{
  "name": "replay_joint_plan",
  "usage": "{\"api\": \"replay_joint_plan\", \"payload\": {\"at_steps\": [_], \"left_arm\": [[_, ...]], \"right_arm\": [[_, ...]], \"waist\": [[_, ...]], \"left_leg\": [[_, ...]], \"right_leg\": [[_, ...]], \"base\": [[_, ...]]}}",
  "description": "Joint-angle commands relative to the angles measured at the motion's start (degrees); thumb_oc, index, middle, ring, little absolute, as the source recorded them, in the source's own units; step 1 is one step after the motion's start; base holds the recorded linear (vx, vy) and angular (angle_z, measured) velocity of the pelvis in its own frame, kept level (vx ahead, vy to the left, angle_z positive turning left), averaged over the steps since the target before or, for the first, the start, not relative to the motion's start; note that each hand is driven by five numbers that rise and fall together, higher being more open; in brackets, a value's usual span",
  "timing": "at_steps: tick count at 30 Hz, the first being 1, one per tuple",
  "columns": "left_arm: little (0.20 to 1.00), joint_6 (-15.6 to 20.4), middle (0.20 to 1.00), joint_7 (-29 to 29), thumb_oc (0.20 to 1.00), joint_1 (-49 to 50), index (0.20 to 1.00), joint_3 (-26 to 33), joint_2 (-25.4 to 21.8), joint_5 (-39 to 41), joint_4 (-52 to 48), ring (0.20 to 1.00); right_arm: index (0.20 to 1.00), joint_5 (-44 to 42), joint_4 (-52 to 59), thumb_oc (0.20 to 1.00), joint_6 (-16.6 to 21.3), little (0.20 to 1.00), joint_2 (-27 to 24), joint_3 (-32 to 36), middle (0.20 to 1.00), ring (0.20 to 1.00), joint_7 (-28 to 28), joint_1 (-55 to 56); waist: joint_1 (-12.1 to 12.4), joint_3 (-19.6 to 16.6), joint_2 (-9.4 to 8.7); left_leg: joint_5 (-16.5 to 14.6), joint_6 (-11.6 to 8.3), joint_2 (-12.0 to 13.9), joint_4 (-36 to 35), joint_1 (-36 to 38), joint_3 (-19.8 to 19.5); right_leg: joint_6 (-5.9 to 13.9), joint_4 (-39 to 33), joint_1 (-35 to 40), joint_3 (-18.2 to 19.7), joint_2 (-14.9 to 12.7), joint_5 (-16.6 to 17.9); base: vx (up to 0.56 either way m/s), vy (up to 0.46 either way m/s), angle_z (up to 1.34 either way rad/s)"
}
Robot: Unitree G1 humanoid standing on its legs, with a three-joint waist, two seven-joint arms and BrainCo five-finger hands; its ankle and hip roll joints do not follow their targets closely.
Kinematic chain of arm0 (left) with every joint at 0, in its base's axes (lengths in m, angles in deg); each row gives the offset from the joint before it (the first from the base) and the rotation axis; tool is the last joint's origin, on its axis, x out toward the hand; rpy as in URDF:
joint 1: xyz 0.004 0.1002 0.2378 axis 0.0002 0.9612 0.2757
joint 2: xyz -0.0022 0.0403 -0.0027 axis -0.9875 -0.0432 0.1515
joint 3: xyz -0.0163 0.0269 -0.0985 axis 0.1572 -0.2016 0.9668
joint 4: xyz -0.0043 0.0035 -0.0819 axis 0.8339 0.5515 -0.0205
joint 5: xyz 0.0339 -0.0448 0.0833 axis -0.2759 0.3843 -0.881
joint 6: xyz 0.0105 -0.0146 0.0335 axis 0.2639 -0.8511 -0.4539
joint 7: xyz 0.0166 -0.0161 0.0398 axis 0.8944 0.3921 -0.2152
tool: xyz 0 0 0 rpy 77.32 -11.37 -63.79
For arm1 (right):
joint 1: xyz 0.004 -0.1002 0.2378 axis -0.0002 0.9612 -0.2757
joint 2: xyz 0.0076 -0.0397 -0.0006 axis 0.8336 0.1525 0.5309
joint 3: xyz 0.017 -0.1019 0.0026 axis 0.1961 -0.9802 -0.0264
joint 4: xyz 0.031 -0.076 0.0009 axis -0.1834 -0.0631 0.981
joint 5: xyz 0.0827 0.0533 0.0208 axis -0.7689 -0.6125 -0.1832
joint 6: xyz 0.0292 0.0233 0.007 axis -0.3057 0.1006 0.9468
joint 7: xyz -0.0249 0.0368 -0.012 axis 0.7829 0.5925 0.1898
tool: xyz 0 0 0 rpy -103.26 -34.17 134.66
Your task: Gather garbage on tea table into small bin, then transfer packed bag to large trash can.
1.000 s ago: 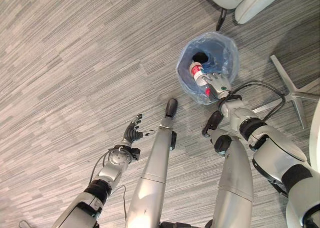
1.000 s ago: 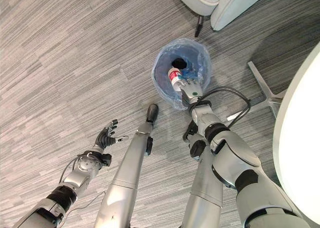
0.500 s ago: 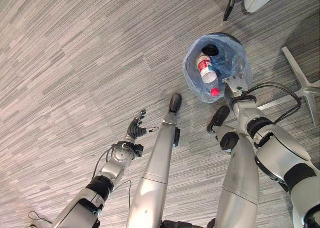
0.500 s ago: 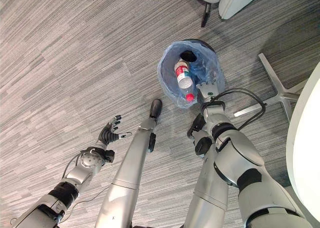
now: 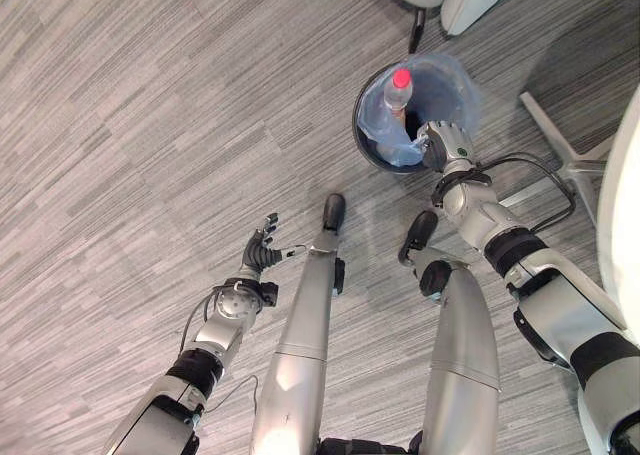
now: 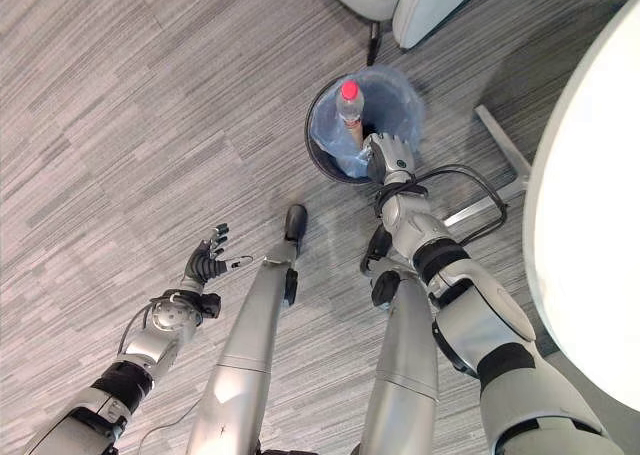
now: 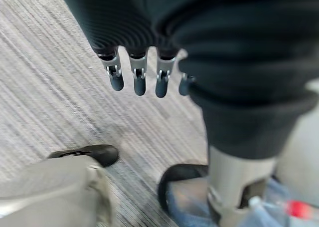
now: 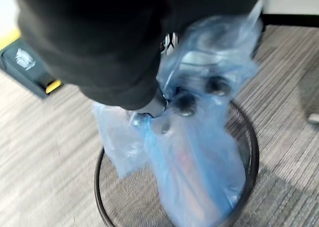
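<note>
- The small round black wire bin point(image 5: 372, 147) stands on the grey striped carpet point(image 5: 150, 125), lined with a translucent blue plastic bag point(image 8: 194, 157).
- A clear plastic bottle with a red cap point(image 5: 398, 87) sits upright inside the bag, cap up.
- The right hand point(image 5: 445, 145) is at the near rim of the bin. In the right wrist view its dark fingertips point(image 8: 185, 103) are curled into the bag's gathered plastic and pinch it; the eye views do not show this grip so clearly.
- The left hand point(image 5: 262, 253) hangs over the carpet, well apart from the bin, fingers point(image 7: 138, 82) straight and a little spread, holding nothing.
- The eye views show a white round table edge point(image 6: 590, 215) at the right.
</note>
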Motion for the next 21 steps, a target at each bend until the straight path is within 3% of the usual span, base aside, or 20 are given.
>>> {"api": "replay_joint_plan", "payload": {"at_steps": [1, 11, 13, 14, 21], "left_arm": [[1.000, 0.3, 1.000, 0.2, 1.000, 3.1, 1.000, 2.2, -0.9, 0.7, -1.6, 1.000], [1.000, -0.6, 1.000, 1.8, 1.000, 6.9, 1.000, 6.0, -0.9, 0.0, -1.5, 1.000], [1.000, -0.8, 1.000, 2.4, 1.000, 9.0, 1.000, 7.2, -0.2, 0.2, -1.1, 1.000], [1.000, -0.8, 1.000, 2.4, 1.000, 9.0, 1.000, 7.2, -0.2, 0.2, -1.2, 1.000], [1.000, -1.7, 1.000, 4.7, 1.000, 16.7, 1.000, 9.6, 0.3, -1.5, -2.8, 1.000]], "right_arm": [[0.200, -5.6, 5.5, 0.200, 4.1, 0.200, -1.4, 2.9, 0.200, 0.200, 1.0, 2.7], [0.200, -15.8, 20.4, 0.200, 8.8, 0.200, 3.2, 9.5, 0.200, 0.200, -4.6, 16.1], [0.200, -20.0, 25.7, 0.200, 10.4, 0.200, 5.2, 10.6, 0.200, 0.200, -7.3, 21.4], [0.200, -20.0, 25.8, 0.200, 10.4, 0.200, 5.2, 10.6, 0.200, 0.200, -7.3, 21.5], [0.200, -26.5, 37.4, 0.200, 12.6, 0.200, 7.0, 11.2, 0.200, 0.200, -14.8, 30.7]], "waist": [[0.4, -1.2, -0.06], [-0.8, -3.3, -2.43], [-1.4, -4.9, -3.25], [-1.4, -4.8, -3.23], [-2.6, -11.2, -5.30]], "left_leg": [[-6.5, 1.67, -1.0, -1.9, 5.7, 3.1], [-4.2, 1.28, 0.0, -12.9, 21.9, 3.8], [-2.0, 1.56, 0.2, -17.3, 28.0, 4.6], [-1.9, 1.55, 0.2, -17.4, 28.3, 4.6], [-1.6, 1.81, 1.1, -25.8, 43.7, 6.6]], "right_leg": [[4.19, -6.1, 7.0, 3.6, 3.1, -4.4], [5.70, -18.1, 22.5, 2.4, 4.2, -0.1], [5.84, -23.3, 28.6, 1.7, 4.4, 3.2], [5.84, -23.5, 28.9, 1.7, 4.4, 3.2], [7.56, -33.6, 44.3, 2.6, 5.3, 5.8]], "base": [[-0.04, -0.016, -0.02], [0.00, 0.009, -0.04], [-0.01, 0.059, -0.17], [0.05, 0.081, -0.10], [0.11, 0.045, -0.18]]}}
